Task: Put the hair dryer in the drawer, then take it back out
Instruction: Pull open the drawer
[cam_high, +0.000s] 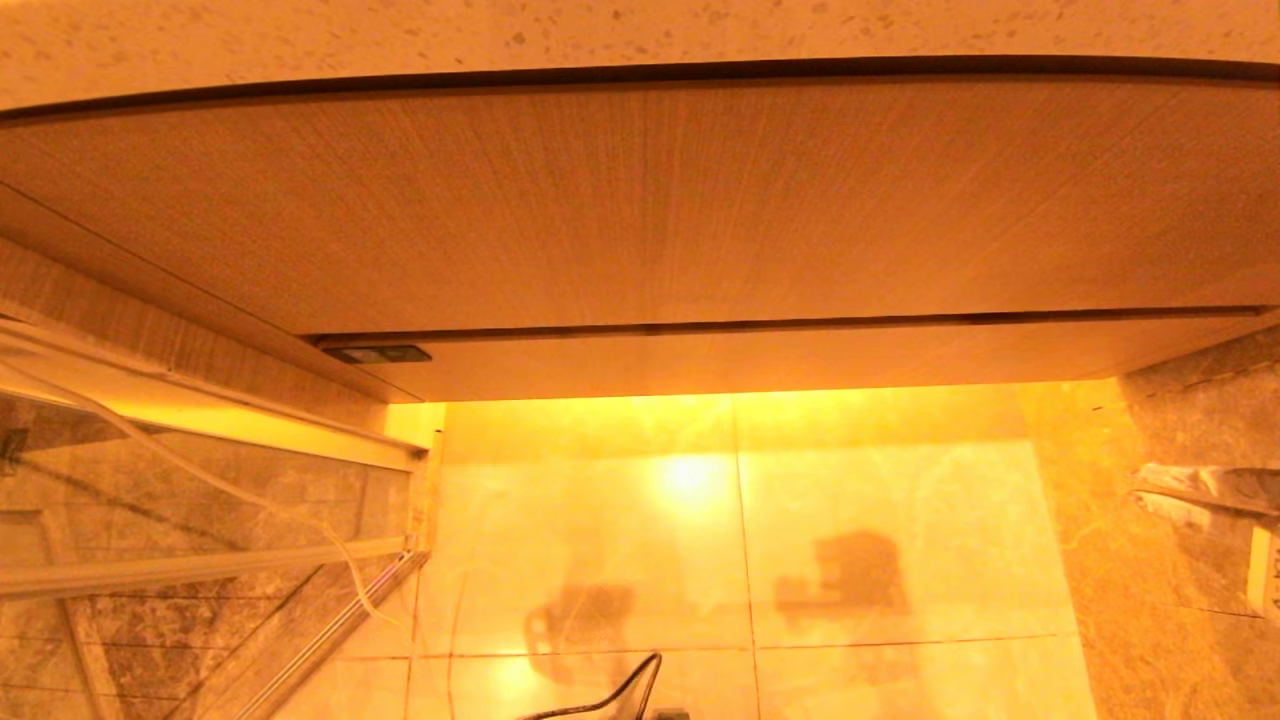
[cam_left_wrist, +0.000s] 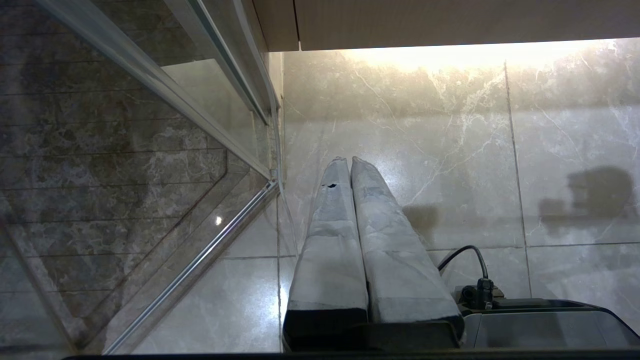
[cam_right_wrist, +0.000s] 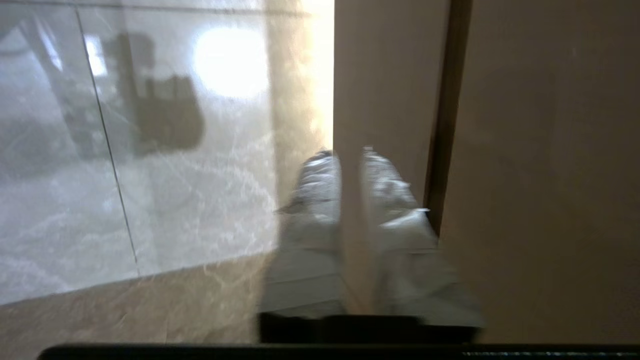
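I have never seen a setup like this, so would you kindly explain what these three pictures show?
It is a two-armed robot facing a bathroom cabinet. The wide picture comes from its head, looking down at the speckled countertop, the tall wood panel, the narrow closed drawer front and the tiled floor. The other two come from its wrists. The left gripper hangs shut over the floor; the right gripper, slightly open, is close to the drawer front. Neither holds anything, and no hair dryer is in sight.

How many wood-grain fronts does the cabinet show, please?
2: a tall wood-grain panel beneath the speckled countertop, and the narrow drawer front directly below it. None seems hidden.
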